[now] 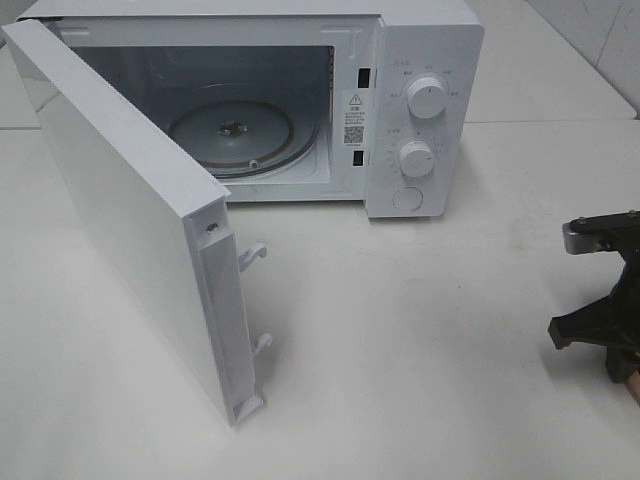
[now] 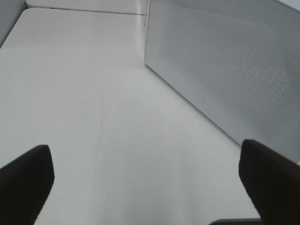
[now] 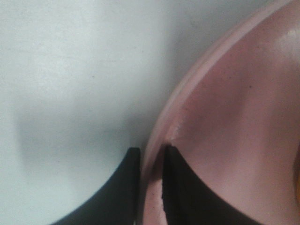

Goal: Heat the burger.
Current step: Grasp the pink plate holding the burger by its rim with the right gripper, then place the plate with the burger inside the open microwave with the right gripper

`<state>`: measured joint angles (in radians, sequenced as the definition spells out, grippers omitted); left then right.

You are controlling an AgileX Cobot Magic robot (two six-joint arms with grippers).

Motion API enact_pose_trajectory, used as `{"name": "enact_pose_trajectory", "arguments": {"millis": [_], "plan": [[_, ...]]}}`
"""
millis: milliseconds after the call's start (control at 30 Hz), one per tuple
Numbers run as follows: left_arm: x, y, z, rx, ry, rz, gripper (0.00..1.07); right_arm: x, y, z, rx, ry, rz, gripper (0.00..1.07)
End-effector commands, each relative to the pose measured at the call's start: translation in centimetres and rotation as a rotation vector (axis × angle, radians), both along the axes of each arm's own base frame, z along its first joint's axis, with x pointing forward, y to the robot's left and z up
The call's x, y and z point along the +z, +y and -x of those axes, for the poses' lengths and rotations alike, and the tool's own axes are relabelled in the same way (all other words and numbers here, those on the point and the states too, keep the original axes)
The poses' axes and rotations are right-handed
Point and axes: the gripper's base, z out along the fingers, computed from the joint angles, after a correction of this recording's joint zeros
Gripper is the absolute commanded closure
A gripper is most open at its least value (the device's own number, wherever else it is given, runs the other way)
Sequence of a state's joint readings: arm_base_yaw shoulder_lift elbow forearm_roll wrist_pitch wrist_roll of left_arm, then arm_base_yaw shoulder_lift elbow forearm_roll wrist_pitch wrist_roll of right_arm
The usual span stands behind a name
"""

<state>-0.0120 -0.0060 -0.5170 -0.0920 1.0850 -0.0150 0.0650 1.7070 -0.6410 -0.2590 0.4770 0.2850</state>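
In the right wrist view my right gripper (image 3: 151,152) is shut on the rim of a flat pink plate (image 3: 234,117), one finger outside the rim and one inside. A thin orange-brown sliver (image 3: 298,173) at that frame's edge may be the burger; otherwise the burger is out of view. From the high camera the right gripper (image 1: 605,330) shows only partly, at the table's far right edge. My left gripper (image 2: 147,187) is open over bare table beside the microwave door's outer face (image 2: 225,70), nothing between its fingers (image 2: 26,183). It is absent from the high view.
The white microwave (image 1: 420,110) stands at the back with its door (image 1: 140,220) swung wide open toward the front left. Its glass turntable (image 1: 240,135) carries nothing. Two dials and a button sit on its right panel. White table (image 1: 420,330) lies between microwave and right gripper.
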Motion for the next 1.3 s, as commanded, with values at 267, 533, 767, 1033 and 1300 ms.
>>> {"name": "enact_pose_trajectory", "arguments": {"millis": [267,533,767,1033,1300], "plan": [[0.1,0.0,0.1,-0.002,-0.027,-0.003,0.07,-0.2,1.2,0.6,0.041,0.075,0.061,1.07],[0.1,0.0,0.1,-0.002,-0.027,-0.003,0.07,0.0,2.2,0.9,0.074,0.083,0.158,1.07],[0.1,0.0,0.1,-0.002,-0.027,-0.003,0.07,0.4,3.0,1.2,0.109,0.083,0.271,1.07],[0.1,0.0,0.1,-0.002,-0.027,-0.003,0.07,1.0,3.8,1.6,0.157,0.083,0.342,1.07],[0.1,0.0,0.1,-0.002,-0.027,-0.003,0.07,3.5,3.6,2.2,0.177,0.030,0.362,1.07]]}}
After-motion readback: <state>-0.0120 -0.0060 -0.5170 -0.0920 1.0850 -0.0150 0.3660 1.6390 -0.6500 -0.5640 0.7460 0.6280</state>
